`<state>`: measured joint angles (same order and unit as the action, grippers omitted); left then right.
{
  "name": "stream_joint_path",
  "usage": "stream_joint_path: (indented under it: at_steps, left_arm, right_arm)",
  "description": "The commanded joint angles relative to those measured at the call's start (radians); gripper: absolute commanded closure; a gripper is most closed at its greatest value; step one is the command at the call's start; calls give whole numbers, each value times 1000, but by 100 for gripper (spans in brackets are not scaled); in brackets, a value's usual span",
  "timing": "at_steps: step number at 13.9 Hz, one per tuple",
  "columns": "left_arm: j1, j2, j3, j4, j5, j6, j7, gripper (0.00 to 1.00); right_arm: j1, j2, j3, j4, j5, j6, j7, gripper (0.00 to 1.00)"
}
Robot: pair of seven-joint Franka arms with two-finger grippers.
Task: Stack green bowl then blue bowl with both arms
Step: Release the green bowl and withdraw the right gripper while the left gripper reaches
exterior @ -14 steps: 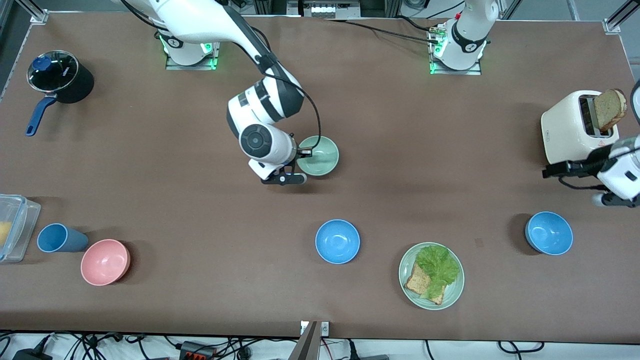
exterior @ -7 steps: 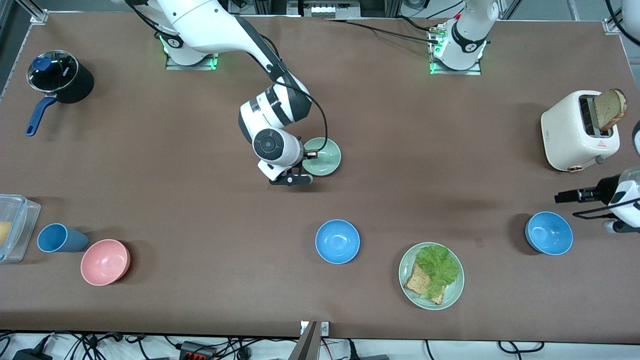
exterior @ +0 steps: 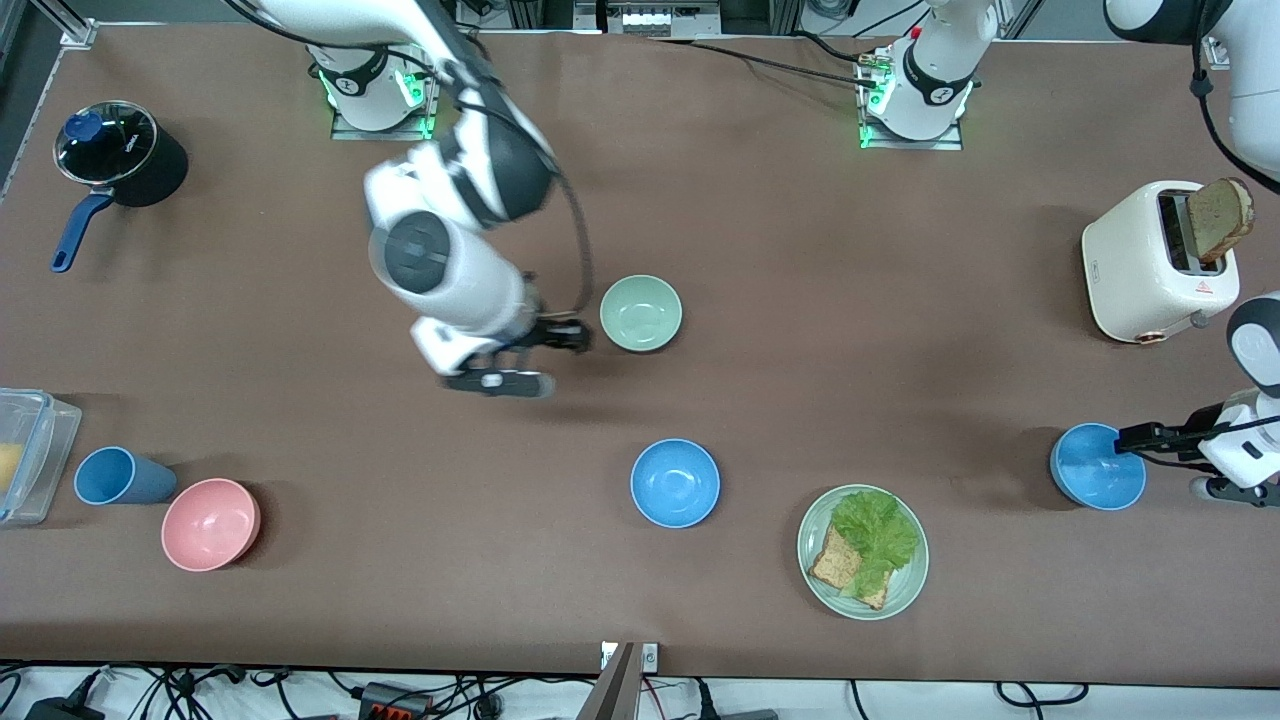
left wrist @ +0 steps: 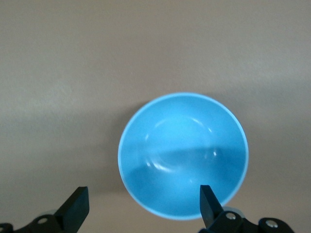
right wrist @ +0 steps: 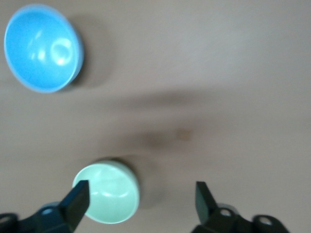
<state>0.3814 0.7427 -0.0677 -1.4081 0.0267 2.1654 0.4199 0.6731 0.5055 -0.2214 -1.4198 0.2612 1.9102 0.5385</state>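
We count two arms on the brown bench [exterior: 800, 300]. Next in size comes one white toaster [exterior: 1150, 262] at the left arm's end, with a single slice of brown bread [exterior: 1218, 216] standing up out of its slot. At the right arm's end we see one black pot [exterior: 135, 155] under a glass lid and the corner of one clear tub [exterior: 30, 450] with something yellow inside. One green plate [exterior: 905, 585] carries a lettuce leaf and a slice of bread.

We count four small bowls, all empty: one green bowl [exterior: 641, 313] near the middle of the bench, two blue ones and one pink bowl [exterior: 211, 524]. One blue bowl [exterior: 675, 483] lies nearer to the front camera than the green bowl; the other blue bowl [exterior: 1090, 470] sits near the left arm's end, nearer to the camera than the toaster. One blue cup [exterior: 120, 476] lies on its side beside the pink bowl.

The right pincer [exterior: 515, 360] hangs over bare bench beside the green bowl, its fingers spread and holding nothing; its wrist view shows the green bowl [right wrist: 109, 198] apart from both fingers. The left pincer [exterior: 1150, 440] is over the rim of the blue bowl [left wrist: 183, 154] at its end, fingers wide apart, gripping nothing.
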Motion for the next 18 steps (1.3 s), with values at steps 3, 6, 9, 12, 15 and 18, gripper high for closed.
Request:
stream_joint_path:
  at_steps: [3, 6, 9, 12, 15, 18]
  left_arm:
    - [1, 69, -6, 35, 19, 63, 49, 0]
    - [2, 79, -4, 25, 19, 115, 57, 0]
    - [40, 101, -4, 21, 21, 126, 75, 0]
    - [39, 103, -4, 21, 21, 140, 131, 18]
    - [33, 104, -6, 21, 21, 142, 131, 42]
    - [16, 113, -6, 21, 21, 140, 131, 69]
  right_arm:
    - [-4, -111, -157, -14, -48, -48, -70, 0]
    - [-9, -142, -269, -13, -45, -137, -176, 0]
    - [-15, -153, -363, -13, -43, -158, -334, 0]
    - [-47, -159, -420, -11, -36, -160, -435, 0]
    - [-327, -189, -186, 28, -46, -160, -527, 0]
    - [-487, -229, -9, 33, -124, -160, -531, 0]
